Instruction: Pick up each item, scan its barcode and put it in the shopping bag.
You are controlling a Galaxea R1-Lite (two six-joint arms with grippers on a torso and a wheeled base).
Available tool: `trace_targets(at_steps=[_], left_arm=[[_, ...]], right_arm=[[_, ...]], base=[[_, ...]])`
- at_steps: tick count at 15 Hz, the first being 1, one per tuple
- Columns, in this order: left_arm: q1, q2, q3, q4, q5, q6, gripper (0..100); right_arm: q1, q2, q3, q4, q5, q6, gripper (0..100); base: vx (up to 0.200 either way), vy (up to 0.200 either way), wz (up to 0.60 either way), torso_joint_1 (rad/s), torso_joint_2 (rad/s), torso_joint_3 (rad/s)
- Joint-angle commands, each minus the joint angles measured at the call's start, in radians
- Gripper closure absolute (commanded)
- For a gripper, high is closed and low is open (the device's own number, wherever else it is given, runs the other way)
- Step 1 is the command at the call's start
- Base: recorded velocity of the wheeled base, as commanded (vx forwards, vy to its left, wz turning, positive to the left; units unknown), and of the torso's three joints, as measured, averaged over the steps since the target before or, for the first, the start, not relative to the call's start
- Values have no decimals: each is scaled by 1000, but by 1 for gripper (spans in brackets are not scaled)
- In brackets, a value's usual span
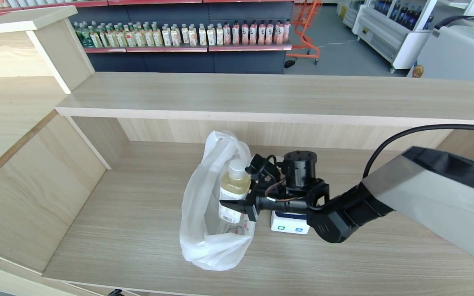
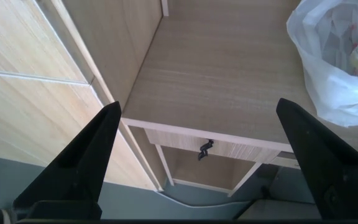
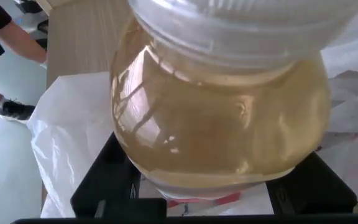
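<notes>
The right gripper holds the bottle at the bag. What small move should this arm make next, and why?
Probably lower the bottle a little deeper into the shopping bag, then open. The right gripper is shut on it, upright inside the bag's mouth, and it seems not yet set down.

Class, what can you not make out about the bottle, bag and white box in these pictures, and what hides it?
- Head view: bottle base, hidden by the bag wall; resting or hanging, unclear.
- Head view: most of the white box, covered by the right arm.
- Left wrist view: bag cut off by the edge.
- Right wrist view: bottle cap cut off; barcode unseen.
</notes>
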Motion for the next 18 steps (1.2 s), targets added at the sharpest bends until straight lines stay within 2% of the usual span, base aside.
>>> trace_targets(at_steps=[1,4,5,8,9,13,14,16,18], left_arm=[[0,0,0,0,0,0,0],[0,0,0,0,0,0,0],[0,0,0,0,0,0,0],[0,0,0,0,0,0,0],[0,0,0,0,0,0,0],[0,0,0,0,0,0,0],[0,0,0,0,0,0,0],[0,0,0,0,0,0,0],[0,0,0,0,0,0,0]], right_arm=[[0,74,-17,-53,-1,-29,100],[-6,91,-23,-71,-2,-67,100],[-11,91,-23,-72,-2,-69,0],[-29,67,-12,-72,-1,-58,0],[-38,36,2,-69,1,-9,0],[-98,-199,138,-65,5,372,0],[-127,-324,223,-49,18,493,0],[-182,-582,370,135,45,531,0],[-256,-760,506,219,44,496,0]], base=[[0,0,0,0,0,0],[0,0,0,0,0,0],[0,0,0,0,0,0],[0,0,0,0,0,0],[0,0,0,0,0,0],[0,0,0,0,0,0],[0,0,0,0,0,0],[0,0,0,0,0,0],[0,0,0,0,0,0]])
